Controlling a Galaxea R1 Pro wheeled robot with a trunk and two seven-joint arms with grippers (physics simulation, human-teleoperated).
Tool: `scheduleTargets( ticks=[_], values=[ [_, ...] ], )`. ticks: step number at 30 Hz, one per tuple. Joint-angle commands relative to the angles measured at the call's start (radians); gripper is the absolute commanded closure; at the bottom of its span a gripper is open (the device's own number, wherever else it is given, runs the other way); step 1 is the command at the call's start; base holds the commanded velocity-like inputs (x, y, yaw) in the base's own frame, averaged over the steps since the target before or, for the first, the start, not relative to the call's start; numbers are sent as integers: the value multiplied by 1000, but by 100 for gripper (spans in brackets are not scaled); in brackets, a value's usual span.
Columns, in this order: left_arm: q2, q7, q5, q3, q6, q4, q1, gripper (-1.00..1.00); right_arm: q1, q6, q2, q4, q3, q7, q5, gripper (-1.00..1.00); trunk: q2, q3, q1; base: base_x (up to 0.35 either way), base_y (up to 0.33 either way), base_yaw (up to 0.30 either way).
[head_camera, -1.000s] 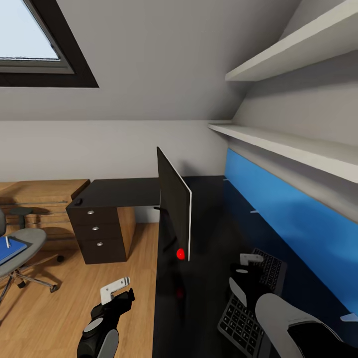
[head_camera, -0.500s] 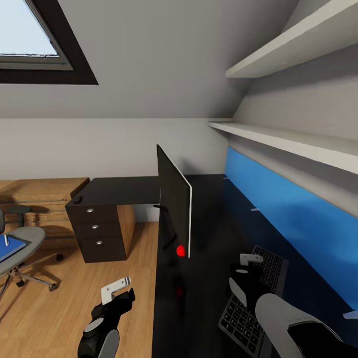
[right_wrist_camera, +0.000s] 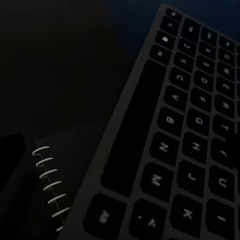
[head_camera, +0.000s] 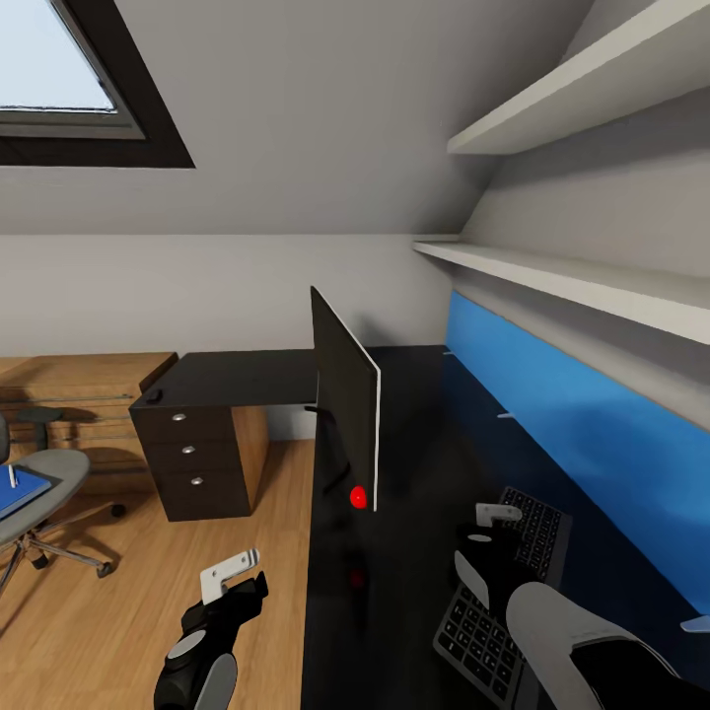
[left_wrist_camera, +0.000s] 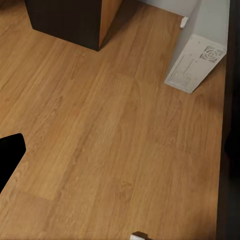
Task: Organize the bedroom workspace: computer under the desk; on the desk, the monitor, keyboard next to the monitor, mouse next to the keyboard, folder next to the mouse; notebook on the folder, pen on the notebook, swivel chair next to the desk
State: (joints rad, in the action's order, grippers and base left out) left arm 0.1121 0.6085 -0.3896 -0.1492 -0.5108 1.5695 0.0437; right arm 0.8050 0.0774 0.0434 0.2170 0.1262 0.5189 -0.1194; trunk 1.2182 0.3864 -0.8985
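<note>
The monitor [head_camera: 345,399] stands edge-on on the black desk [head_camera: 414,463]. The dark keyboard [head_camera: 528,557] lies on the desk by the blue wall panel, and my right gripper [head_camera: 488,526] hovers open just above its middle. Under the keyboard [right_wrist_camera: 185,145] edge a spiral notebook [right_wrist_camera: 47,182] pokes out. My left gripper [head_camera: 230,572] hangs open over the wooden floor beside the desk. The white computer tower [left_wrist_camera: 196,61] stands on the floor by the desk. At far left the grey swivel chair [head_camera: 44,488] carries the blue folder [head_camera: 20,493] with a pen [head_camera: 13,476].
A black drawer unit [head_camera: 197,459] carries a small dark object [head_camera: 154,397] on its top corner. Two white shelves [head_camera: 572,281] run above the blue panel [head_camera: 552,424]. A wooden cabinet [head_camera: 79,394] stands behind the chair. Wooden floor [head_camera: 128,611] lies between chair and desk.
The camera has barely moved, so the chair and drawers sit almost in the same place in the picture. Both arms hold their places.
</note>
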Motion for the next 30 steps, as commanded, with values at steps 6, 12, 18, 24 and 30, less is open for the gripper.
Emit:
scheduleTargets(
  ticks=[6,12,18,24,30],
  values=[
    [-2,7,-9,-1,-3,1,1,-100,1,33,0,1,8,6,-14,-100,1,1,0,0,0,0],
    [-3,7,-8,-1,-3,1,1,-100,1,95,0,2,7,5,-17,-100,1,1,0,0,0,0],
    [-3,7,-8,-1,-2,1,0,-100,0,125,0,4,7,4,-19,-100,1,1,0,0,0,0],
    [-3,7,-8,-1,-2,1,0,-100,0,128,0,4,7,4,-19,-100,1,1,0,-39,-9,0],
    [-3,7,-8,-1,-2,1,0,-100,0,125,0,3,7,2,-18,-100,1,1,0,-220,-80,0]
  ],
)
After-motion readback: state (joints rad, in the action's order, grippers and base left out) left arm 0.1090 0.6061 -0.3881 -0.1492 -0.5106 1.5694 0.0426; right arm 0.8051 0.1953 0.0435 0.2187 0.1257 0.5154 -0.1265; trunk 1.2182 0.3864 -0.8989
